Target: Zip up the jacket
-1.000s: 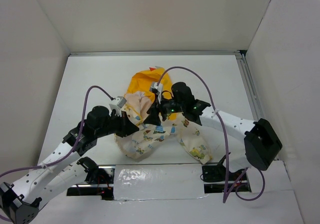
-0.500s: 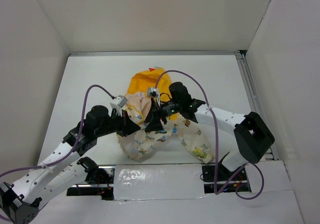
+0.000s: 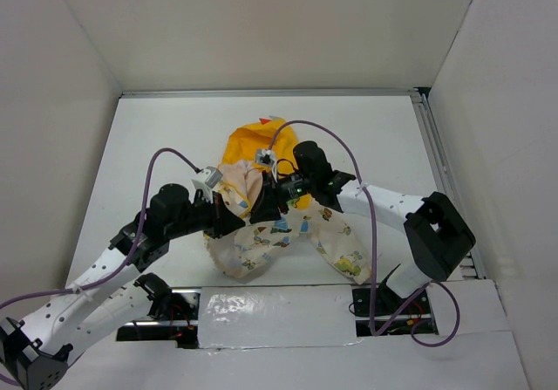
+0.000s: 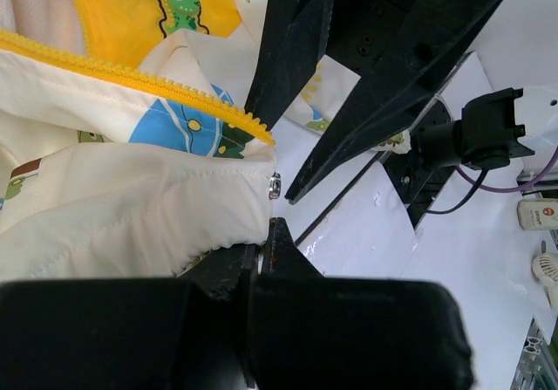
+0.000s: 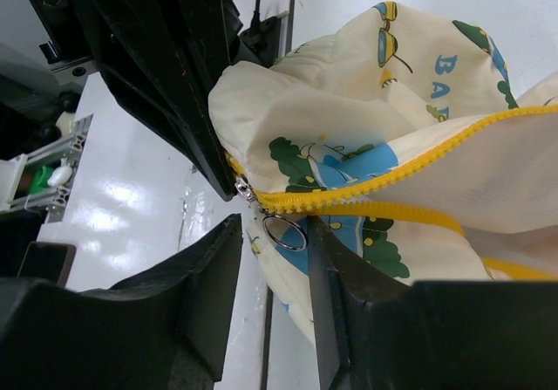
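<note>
The left hand [image 4: 261,249] is clenched on the jacket [image 4: 131,198] hem, likely tensioning the zipper [image 5: 392,176]. The right hand [image 5: 274,226], fingers parted, brackets the pull ring [image 5: 285,232], seemingly ready to pinch.

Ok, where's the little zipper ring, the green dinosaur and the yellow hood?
zipper ring [image 5: 286,249], right wrist view, on its middle.
green dinosaur [image 4: 180,4], left wrist view, on its upper rim.
yellow hood [image 3: 257,139], top external view, on its middle.

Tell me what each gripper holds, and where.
Left gripper clamps the jacket at its bottom hem, beside the zipper. Right gripper straddles the ring pull, jaws not closed.
</note>
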{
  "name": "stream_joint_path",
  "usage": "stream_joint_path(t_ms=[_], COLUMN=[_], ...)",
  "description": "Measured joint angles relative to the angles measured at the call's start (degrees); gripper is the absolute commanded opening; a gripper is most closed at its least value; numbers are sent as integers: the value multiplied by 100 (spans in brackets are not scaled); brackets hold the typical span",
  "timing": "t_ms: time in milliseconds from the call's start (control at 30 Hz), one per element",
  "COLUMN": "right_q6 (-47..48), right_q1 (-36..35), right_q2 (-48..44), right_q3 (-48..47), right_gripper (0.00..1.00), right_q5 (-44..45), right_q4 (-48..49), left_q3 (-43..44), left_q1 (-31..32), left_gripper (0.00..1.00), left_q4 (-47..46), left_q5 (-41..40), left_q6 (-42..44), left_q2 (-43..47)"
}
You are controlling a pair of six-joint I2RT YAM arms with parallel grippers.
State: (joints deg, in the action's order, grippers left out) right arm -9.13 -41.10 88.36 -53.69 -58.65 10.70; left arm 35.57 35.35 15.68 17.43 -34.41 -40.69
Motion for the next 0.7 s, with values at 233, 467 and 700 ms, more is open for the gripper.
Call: stream_joint_path(t_ms=[233, 467, 700], right_q6=[-50, -74, -33], right_q1=[0, -24, -164], right_q2=[0, -15, -179], right_q3=[-17, -68, -387], right_gripper=[12, 5, 0], right_q5=[138, 332, 1440], right_q4=[-31, -136, -881], left_q3=[-24, -35, -50], left_q1=[0, -2, -2], left_gripper=[0, 0, 0], left_q4=[13, 33, 57], left_q5=[-31, -79, -146], left_q6=[-4, -9, -52], left_q2=[37, 70, 72])
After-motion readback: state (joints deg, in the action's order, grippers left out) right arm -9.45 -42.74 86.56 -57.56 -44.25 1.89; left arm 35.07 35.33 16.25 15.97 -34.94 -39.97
